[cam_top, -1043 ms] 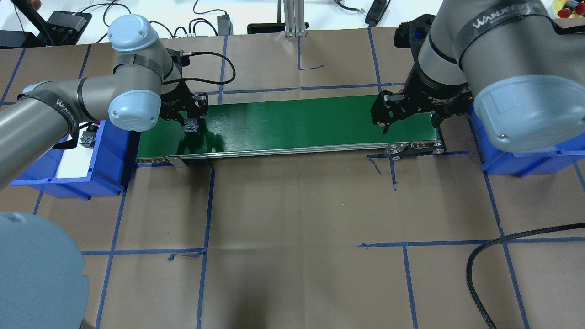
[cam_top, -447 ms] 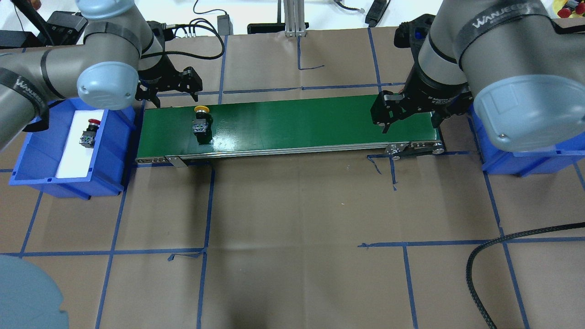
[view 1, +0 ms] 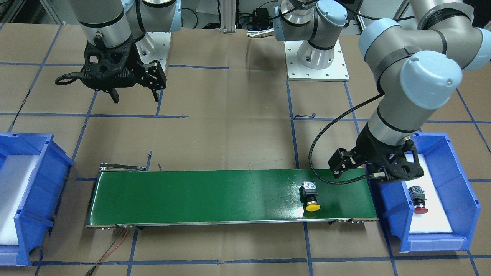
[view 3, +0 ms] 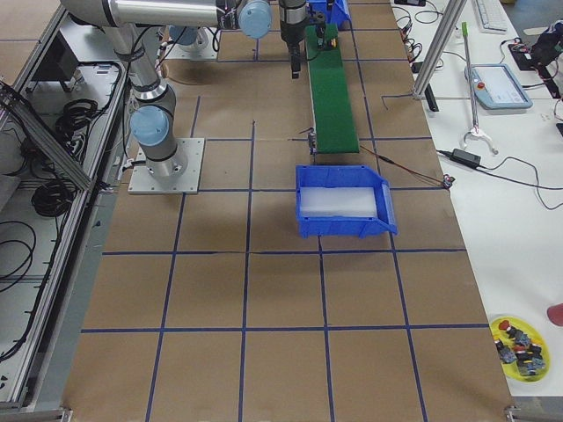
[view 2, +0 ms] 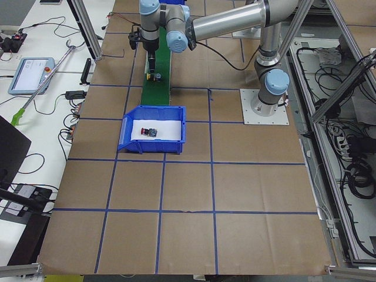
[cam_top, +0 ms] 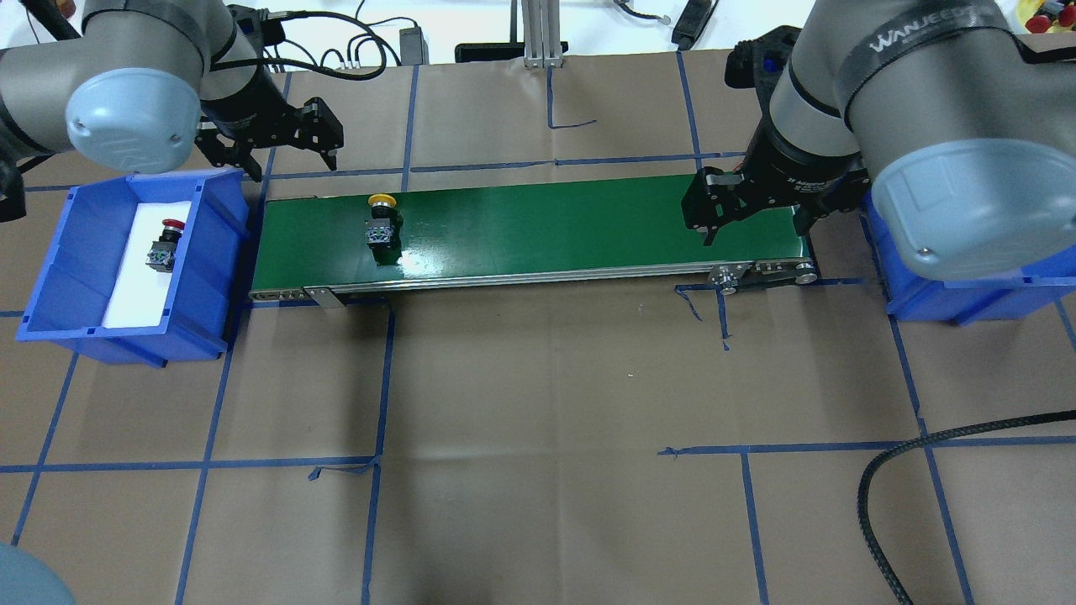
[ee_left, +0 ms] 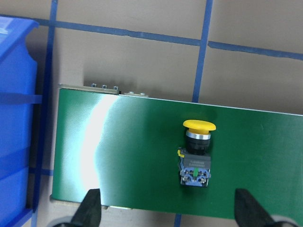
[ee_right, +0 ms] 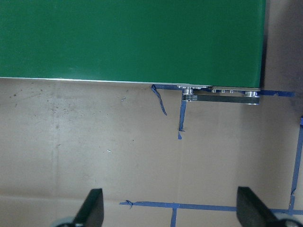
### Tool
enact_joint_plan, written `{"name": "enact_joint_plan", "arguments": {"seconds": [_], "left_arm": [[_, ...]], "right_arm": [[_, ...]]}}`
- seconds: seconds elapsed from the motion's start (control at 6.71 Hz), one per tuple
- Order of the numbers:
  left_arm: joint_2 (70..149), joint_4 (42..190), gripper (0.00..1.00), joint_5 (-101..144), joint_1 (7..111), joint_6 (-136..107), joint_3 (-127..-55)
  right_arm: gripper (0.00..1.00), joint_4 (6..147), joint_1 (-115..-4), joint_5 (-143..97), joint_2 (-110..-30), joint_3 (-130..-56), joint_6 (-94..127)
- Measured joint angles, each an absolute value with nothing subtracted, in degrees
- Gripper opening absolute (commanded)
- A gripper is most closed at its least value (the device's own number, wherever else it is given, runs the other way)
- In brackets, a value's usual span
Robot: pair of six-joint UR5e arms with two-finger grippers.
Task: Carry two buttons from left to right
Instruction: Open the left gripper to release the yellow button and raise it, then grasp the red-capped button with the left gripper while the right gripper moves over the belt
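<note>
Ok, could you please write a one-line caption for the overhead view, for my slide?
Yellow button lies on the green belt; red button sits in the left blue bin.

Brown paper (cam_top: pixel 538 378) gridded with blue tape (cam_top: pixel 206 464) covers the work table, a black ribbed hose (cam_top: pixel 861 504) curling across one corner. A white bench (view 2: pixel 41 117) runs along one side, strewn with cables, a pendant screen (view 2: pixel 30 75) and a yellow plate (view 3: pixel 537 327) of small parts. A silver post (view 2: pixel 85 29) rises at the table's edge under bright, even light.
</note>
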State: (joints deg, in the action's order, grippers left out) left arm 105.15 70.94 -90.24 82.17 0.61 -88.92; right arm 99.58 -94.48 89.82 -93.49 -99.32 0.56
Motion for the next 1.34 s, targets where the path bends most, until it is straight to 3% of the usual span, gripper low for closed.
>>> {"name": "enact_joint_plan", "arguments": {"seconds": [0.75,1.34], "left_arm": [[108.0,71.16,1.0,-90.18,65.5,19.2,-88.62],[111.68,68.33,1.0,-90.16,61.54,28.57,-88.65]], "right_arm": [[1.0,99.93,-94.48,89.78,-93.19,-99.4,0.7],[1.0,105.22,-94.48,89.72,-89.34,-99.12,0.86]]}}
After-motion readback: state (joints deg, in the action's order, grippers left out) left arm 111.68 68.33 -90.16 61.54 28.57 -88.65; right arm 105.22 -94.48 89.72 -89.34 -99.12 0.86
